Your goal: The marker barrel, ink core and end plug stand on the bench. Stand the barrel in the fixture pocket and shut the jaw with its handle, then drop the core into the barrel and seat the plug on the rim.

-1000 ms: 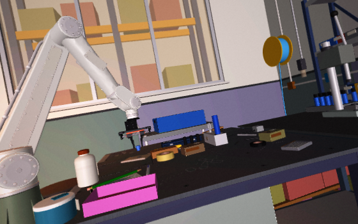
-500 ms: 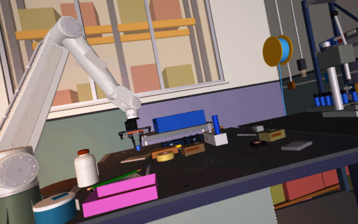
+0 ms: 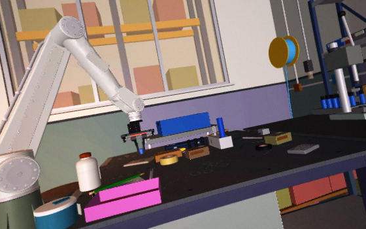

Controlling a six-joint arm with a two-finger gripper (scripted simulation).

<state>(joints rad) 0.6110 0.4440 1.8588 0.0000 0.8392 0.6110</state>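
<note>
My gripper (image 3: pixel 140 144) hangs straight down over the far left part of the bench. A small blue piece (image 3: pixel 141 151), either the ink core or the end plug, is gripped between the closed fingers, its lower end showing just below them. The blue marker barrel (image 3: pixel 221 127) stands upright in the white fixture block (image 3: pixel 221 141) further right. I cannot make out the fixture's jaw or its handle from here. I cannot pick out the other small part.
A grey rail with a blue box (image 3: pixel 183 123) on it runs right behind the gripper toward the fixture. A tape roll (image 3: pixel 169 159) and a brown block (image 3: pixel 197 152) lie just in front. Pink boxes (image 3: pixel 123 199) and a white bottle (image 3: pixel 88 172) sit at the near left edge.
</note>
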